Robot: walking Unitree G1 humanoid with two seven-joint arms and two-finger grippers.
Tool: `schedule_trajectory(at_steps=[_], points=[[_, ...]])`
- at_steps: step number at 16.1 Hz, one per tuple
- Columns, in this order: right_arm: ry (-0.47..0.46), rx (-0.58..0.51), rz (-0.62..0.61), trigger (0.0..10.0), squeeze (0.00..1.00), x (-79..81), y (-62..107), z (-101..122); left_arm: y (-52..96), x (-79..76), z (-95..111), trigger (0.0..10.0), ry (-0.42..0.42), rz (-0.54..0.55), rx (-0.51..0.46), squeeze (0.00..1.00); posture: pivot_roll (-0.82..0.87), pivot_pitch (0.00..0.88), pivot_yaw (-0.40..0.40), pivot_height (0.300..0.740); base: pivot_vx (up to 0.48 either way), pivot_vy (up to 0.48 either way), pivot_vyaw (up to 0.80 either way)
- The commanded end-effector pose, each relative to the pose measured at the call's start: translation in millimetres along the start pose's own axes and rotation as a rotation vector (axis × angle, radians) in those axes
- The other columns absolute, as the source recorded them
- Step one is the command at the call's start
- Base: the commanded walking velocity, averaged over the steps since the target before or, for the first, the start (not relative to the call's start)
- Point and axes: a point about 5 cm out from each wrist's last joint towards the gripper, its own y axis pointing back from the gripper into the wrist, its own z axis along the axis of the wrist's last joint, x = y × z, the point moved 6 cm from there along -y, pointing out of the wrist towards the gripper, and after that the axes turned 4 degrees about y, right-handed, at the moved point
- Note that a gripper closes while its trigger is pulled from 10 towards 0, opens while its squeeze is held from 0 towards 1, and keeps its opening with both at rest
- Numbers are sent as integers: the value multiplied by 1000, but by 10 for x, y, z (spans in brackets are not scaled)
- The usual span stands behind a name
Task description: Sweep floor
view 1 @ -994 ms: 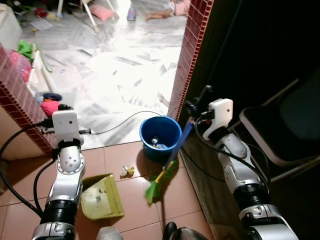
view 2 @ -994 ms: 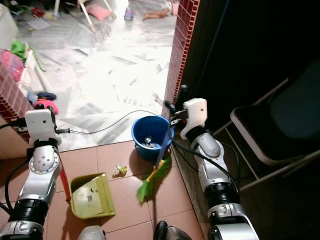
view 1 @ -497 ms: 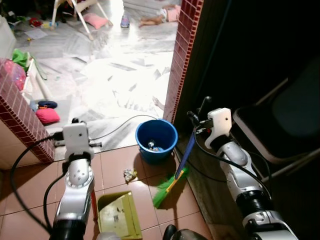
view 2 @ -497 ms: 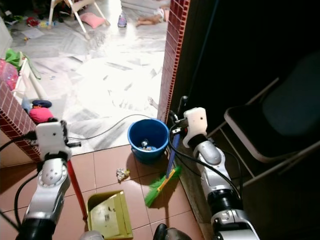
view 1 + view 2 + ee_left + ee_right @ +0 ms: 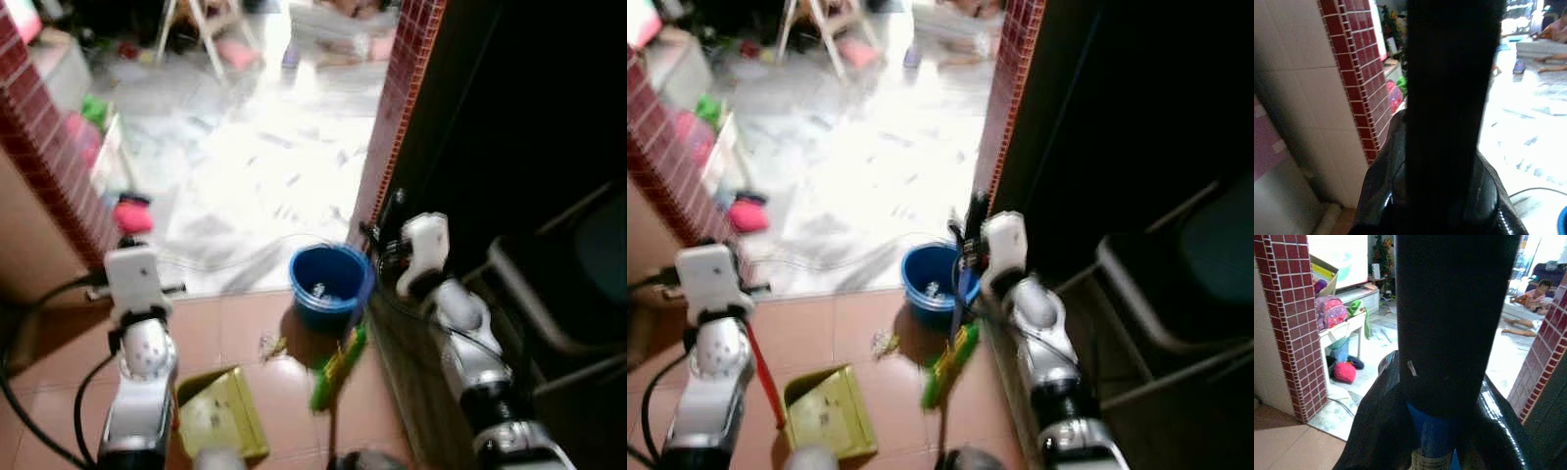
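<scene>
A green broom head (image 5: 333,358) rests on the brown tiles beside a blue bucket (image 5: 331,284). Its blue handle (image 5: 1433,436) rises to my right gripper (image 5: 975,211), which is shut on it. A yellow-green dustpan (image 5: 220,417) lies on the tiles in front of my left arm. Its red handle (image 5: 765,370) runs up to my left gripper (image 5: 1449,73), which is shut on it. A small crumpled bit of litter (image 5: 271,345) lies between dustpan and bucket. The bucket holds some scraps.
A red-tiled pillar (image 5: 402,98) stands just behind the bucket, with a dark folding chair (image 5: 563,294) to its right. A tall red-tiled pillar (image 5: 49,166) is on my left. A cable (image 5: 225,257) and scattered toys lie on the bright marble floor, where a person (image 5: 1535,298) lies far off.
The whole picture has shifted and blurred, so the camera has moved. Both grippers still hold their handles. Broom head, dustpan and litter stay beside the bucket.
</scene>
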Motion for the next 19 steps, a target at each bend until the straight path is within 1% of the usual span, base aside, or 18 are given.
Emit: schedule_trajectory(at_steps=[1, 6, 10, 13, 15, 17, 18, 19], points=[[-15, -34, -2, 10000, 0, -18, -35, 96, -33, -78, 182, 10000, 16, -16, -51, 0, 61, 0, -52, 740, 0, 0, 0], [-15, -40, 3, 10000, 0, 2, -57, 122, -43, -99, 227, 10000, 38, -13, -37, 0, 61, 0, -47, 740, 0, 0, 0], [-9, -44, -8, 10000, 0, -35, -85, 150, -42, -100, 287, 10000, 36, -19, -37, 0, 64, 0, -43, 740, 0, 480, 0], [-3, -39, 0, 10000, 0, -3, -98, 136, 8, -172, 230, 10000, 55, -28, -9, 0, 61, 0, -49, 740, 0, 480, 0], [8, -41, 4, 10000, 0, 1, -113, 150, 40, -269, 240, 10000, 63, -63, -8, 0, 57, 0, -46, 740, 0, 480, 0], [20, -33, -18, 10000, 0, -47, -114, 134, 52, -294, 231, 10000, 62, -73, -3, 0, 55, 0, -42, 740, 0, 480, 0], [24, -25, -46, 10000, 0, -114, -93, 118, 78, -337, 244, 10000, 56, -109, -12, 0, 55, 0, -42, 740, 0, 0, 0], [23, -18, -62, 10000, 0, -151, -72, 97, 80, -327, 235, 10000, 62, -103, -6, 0, 58, 0, -43, 740, 0, 0, 0]])
